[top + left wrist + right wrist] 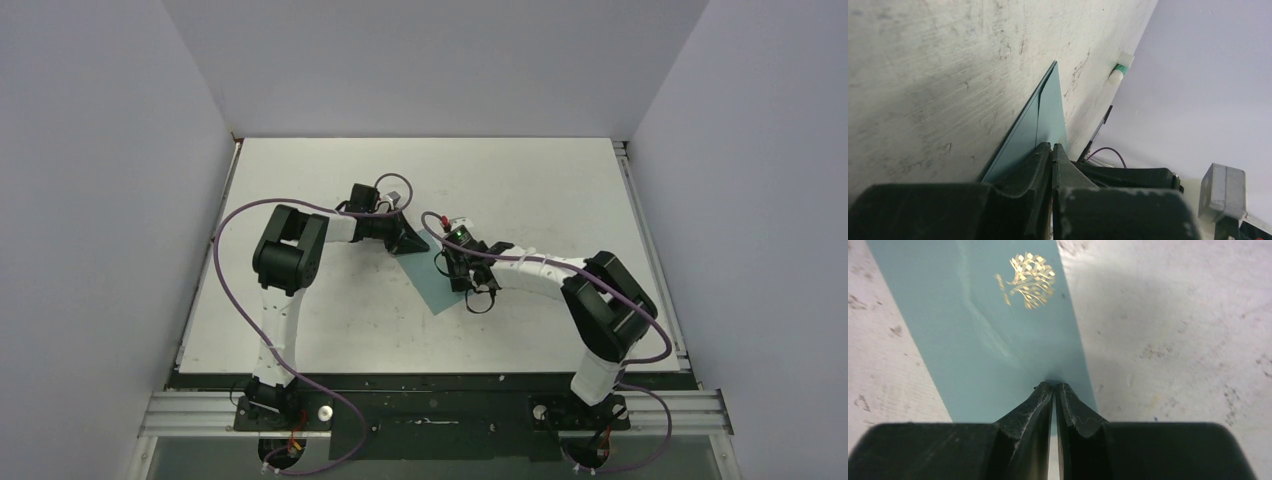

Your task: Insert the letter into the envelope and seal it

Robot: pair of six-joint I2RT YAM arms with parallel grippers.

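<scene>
Carrying everything, the bench [560, 190] is a flat, matte white-grey board, scuffed and scratched. The envelope [438, 286] lies near its middle: thin, smooth teal paper, rectangular, with a straight seam visible in the left wrist view. Its long axis runs diagonally, from far-left to near-right in the top view.

The left pincer [1052, 146] sits at the envelope's far-left end, fingers together. Whether paper is nipped between them cannot be determined.

The right pincer [1054, 385] sits at the envelope's right side, black fingers together, tips on the paper close to one corner.

A small white-and-green stick [1119, 70], cylindrical, lies beyond the envelope, apart from it.

A gold foil emblem [1030, 280] marks the envelope's face.
</scene>
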